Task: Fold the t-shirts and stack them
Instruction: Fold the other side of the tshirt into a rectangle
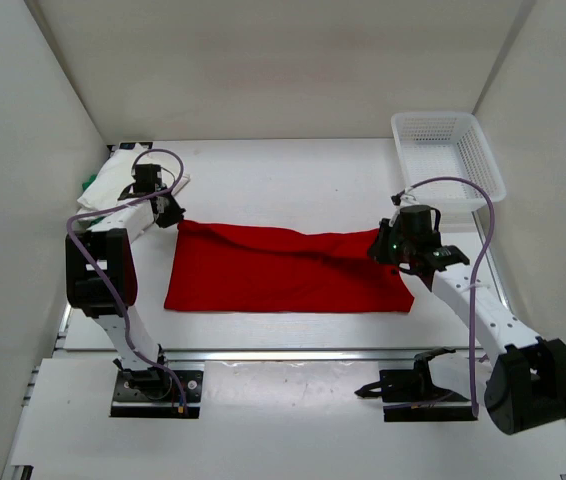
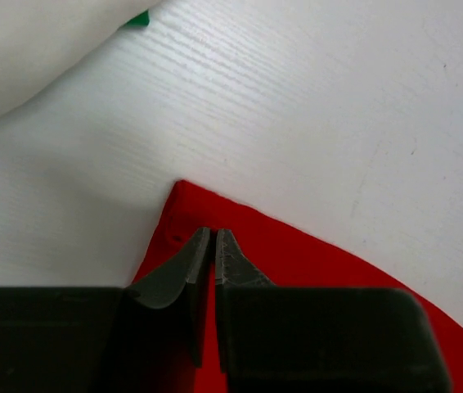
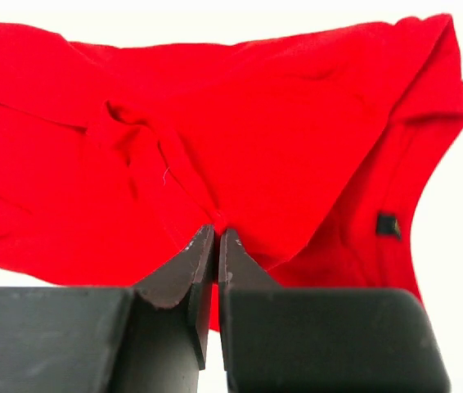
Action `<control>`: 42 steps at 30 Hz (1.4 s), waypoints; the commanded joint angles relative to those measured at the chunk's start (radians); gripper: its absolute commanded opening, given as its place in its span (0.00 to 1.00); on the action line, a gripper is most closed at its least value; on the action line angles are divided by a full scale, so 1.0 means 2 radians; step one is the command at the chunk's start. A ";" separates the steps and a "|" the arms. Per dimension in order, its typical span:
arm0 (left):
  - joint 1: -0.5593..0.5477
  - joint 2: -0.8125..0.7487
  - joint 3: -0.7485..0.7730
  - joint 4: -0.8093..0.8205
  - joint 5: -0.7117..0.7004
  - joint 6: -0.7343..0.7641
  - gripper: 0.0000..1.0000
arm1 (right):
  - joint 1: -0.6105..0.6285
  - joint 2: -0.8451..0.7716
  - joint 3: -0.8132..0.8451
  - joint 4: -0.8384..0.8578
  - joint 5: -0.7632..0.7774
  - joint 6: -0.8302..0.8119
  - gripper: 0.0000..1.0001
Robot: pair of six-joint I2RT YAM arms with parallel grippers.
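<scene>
Looking over the table (image 1: 293,170), we see the red t-shirt (image 1: 283,270) spread across its middle. The white t-shirt (image 1: 113,180) lies far left over the green t-shirt (image 1: 88,186). Our right gripper (image 3: 217,231) pinches the red cloth's bunched right end, and our left gripper (image 2: 213,233) pinches its far left corner.

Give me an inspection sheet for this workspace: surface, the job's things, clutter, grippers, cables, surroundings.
Surface: white table, faint wood grain.
Job's things: red t-shirt spread mid-table; white t-shirt at far left, green t-shirt just showing beside it.
Clutter: white mesh basket at far right.
Grippers: left gripper shut on the red t-shirt's far left corner; right gripper shut on its far right corner.
Cables: purple cable looping along each arm.
Surroundings: white walls on three sides.
</scene>
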State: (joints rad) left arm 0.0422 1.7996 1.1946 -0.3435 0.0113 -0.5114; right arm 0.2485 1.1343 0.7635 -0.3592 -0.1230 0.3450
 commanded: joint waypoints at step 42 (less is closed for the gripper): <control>0.049 -0.199 -0.168 0.004 0.023 -0.047 0.21 | 0.015 -0.226 -0.146 -0.090 0.048 0.096 0.21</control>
State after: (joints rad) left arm 0.1402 1.4990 0.8787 -0.3641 0.0456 -0.5640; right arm 0.3286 0.6956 0.4389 -0.5453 -0.0528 0.5613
